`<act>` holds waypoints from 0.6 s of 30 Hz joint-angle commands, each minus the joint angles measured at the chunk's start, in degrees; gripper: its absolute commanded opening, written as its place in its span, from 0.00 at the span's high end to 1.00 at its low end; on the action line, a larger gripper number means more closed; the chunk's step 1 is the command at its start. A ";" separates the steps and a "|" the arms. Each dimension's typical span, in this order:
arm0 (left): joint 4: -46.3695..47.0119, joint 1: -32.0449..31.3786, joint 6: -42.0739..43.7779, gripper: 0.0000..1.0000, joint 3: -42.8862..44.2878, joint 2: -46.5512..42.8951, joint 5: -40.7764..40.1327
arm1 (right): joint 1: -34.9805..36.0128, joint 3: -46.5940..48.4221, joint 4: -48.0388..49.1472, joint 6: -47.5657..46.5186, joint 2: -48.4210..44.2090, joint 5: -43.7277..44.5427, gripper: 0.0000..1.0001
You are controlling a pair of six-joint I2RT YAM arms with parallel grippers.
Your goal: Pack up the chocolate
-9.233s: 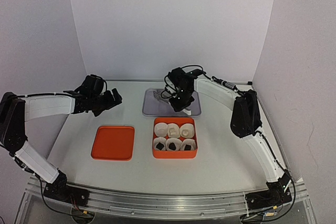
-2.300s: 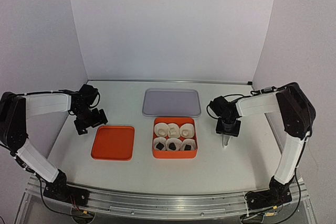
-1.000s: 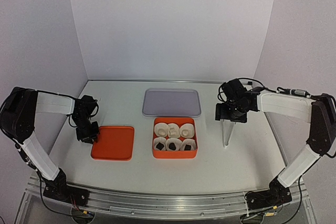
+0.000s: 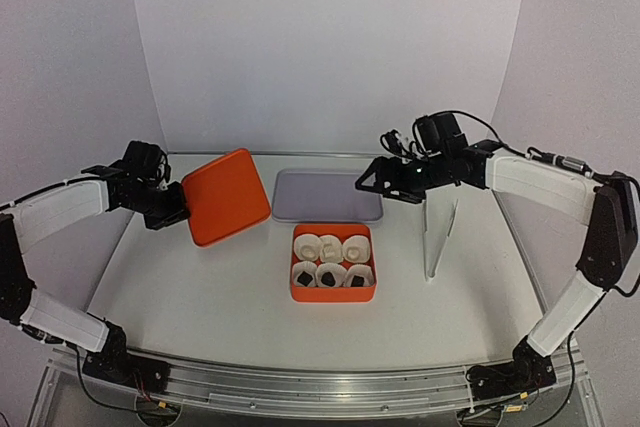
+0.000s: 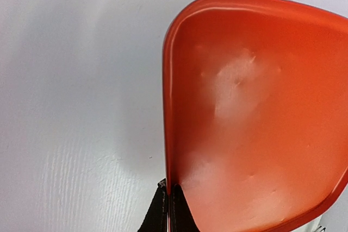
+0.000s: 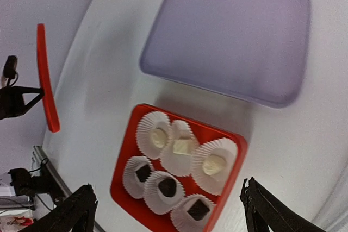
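Left tool (image 5: 167, 207), mostly cut off, pinches rim of orange lid (image 5: 255, 112).

Centre frame before me, an open orange box (image 4: 334, 294) sits on the white table (image 4: 200, 317), with six fluted white paper cups (image 4: 330, 246) lining it in two rows of three. Just behind it lies a flat grey-lilac tray (image 4: 327, 195). At left, the orange lid (image 4: 227, 196) hangs tilted, off the table. Right of the box, a pair of tongs lies open in a V.
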 commanded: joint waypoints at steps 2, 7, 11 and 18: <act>7.84 -5.62 1.39 1.00 6.25 1.77 5.60 | 3.40 8.63 14.01 2.34 6.94 -21.45 0.10; 10.98 -11.03 1.20 1.00 9.74 5.32 6.65 | 5.44 16.20 14.67 3.75 13.49 -23.01 0.11; 12.87 -12.08 0.50 1.00 10.33 6.99 8.56 | 5.91 18.81 14.61 4.89 16.46 -23.66 0.13; 11.34 -13.85 0.58 1.00 12.41 9.18 6.50 | 7.34 21.54 14.60 5.82 19.80 -24.62 0.27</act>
